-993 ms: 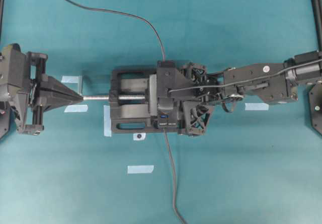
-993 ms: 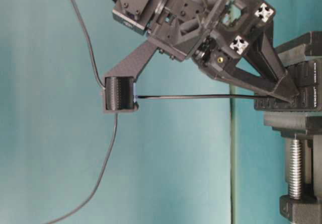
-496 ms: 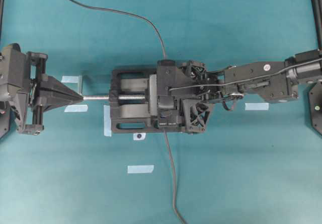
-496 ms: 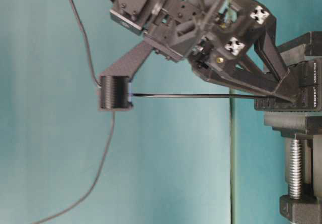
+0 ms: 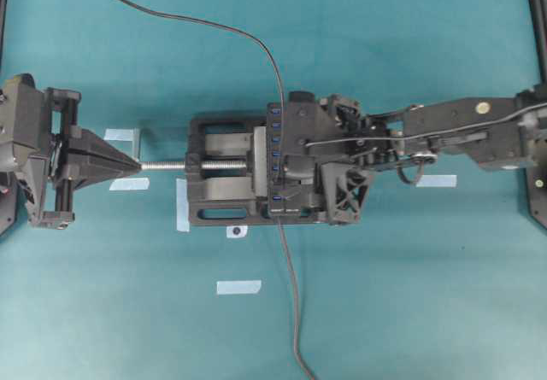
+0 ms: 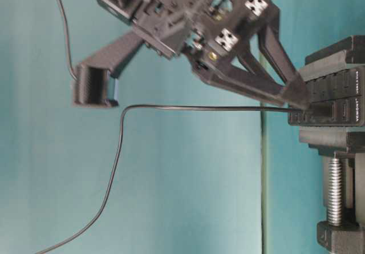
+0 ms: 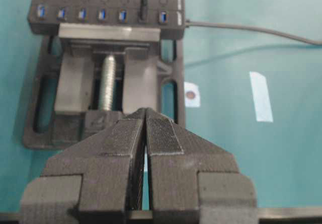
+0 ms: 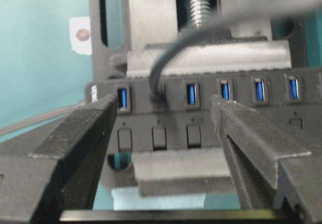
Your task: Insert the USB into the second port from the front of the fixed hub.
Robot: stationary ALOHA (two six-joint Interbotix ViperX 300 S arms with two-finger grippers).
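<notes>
Judging by how things lie, the main work looks done: the USB sits in the second slot from one end of the fixed hub, with one blue port to its nine o'clock in the right wrist view and the remaining blue ports running off toward three o'clock. The left wrist view agrees, showing a dark plug in the second slot from the three o'clock end of the row. What is left, as I read it, is only for the right arm to clear away; how fully the plug is seated cannot be told.

Largest first: the bench vise fills the middle of the overhead view and clamps the hub along its three o'clock side. The right arm reaches in from three o'clock, and the right gripper hangs over the hub with its fingers spread wide to either side of the plug, gripping nothing. The table-level view shows the fingertips close to the hub's top edge.

The left gripper sits at nine o'clock in the overhead view, well apart from the hub, pointing at the vise screw, its pads pressed together and empty.

The cable runs free from the plug and drops away in a loose curve.
</notes>
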